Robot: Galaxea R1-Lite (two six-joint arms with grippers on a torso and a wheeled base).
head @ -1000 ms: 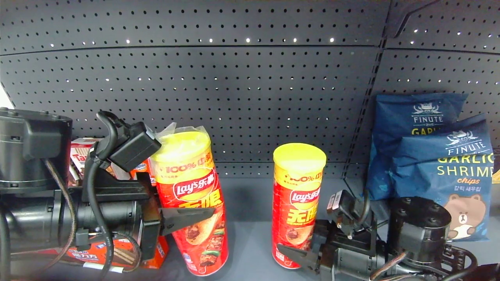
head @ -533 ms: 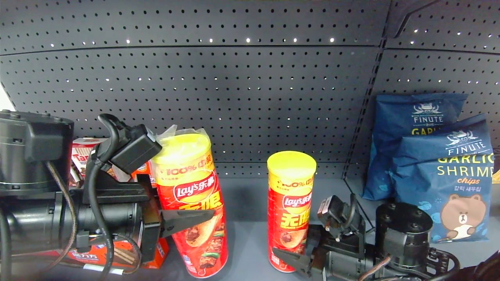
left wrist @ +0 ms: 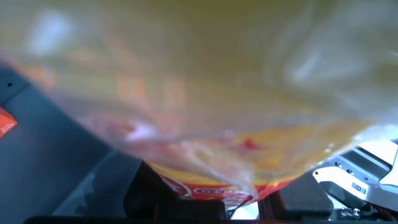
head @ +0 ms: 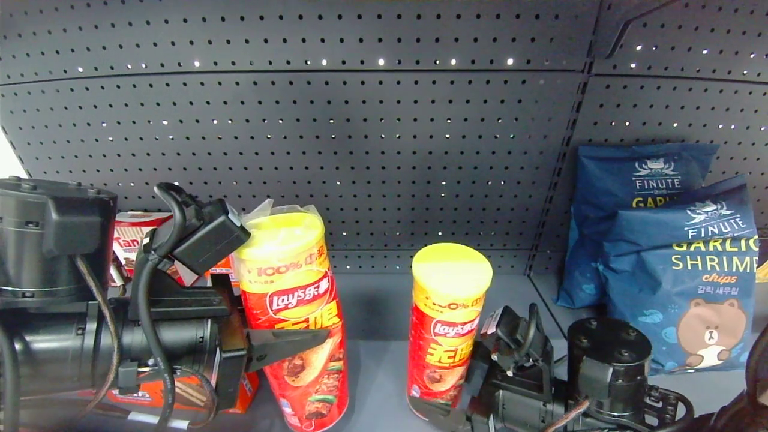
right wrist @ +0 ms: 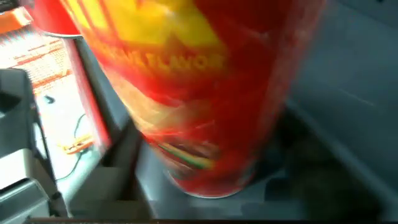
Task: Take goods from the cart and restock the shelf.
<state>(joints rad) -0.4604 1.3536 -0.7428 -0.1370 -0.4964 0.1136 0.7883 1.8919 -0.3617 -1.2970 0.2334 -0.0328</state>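
My left jaws are pinching a chip can and my right jaws are letting one go, low over the shelf.

My left jaws are clamped on the wrapped chip can [head: 294, 324], one finger lying across its lower red half. The can sits nearly upright between them, with loose clear film around its yellow lid. My right jaws are opening around the bare chip can [head: 447, 318] near its base, and it leans a little away from them, toward my left jaws. The bare can's base touches the grey shelf [head: 378, 354]; I cannot tell whether the wrapped can's does. Just outside my left jaws lies an orange box [head: 180, 390], and behind them, nearer the back wall, stand wafer boxes [head: 129, 240]. Beyond my right jaws, on the outer side, two blue shrimp chip bags [head: 690, 264] stand overlapping. The dark pegboard back [head: 384, 150] rises behind everything.
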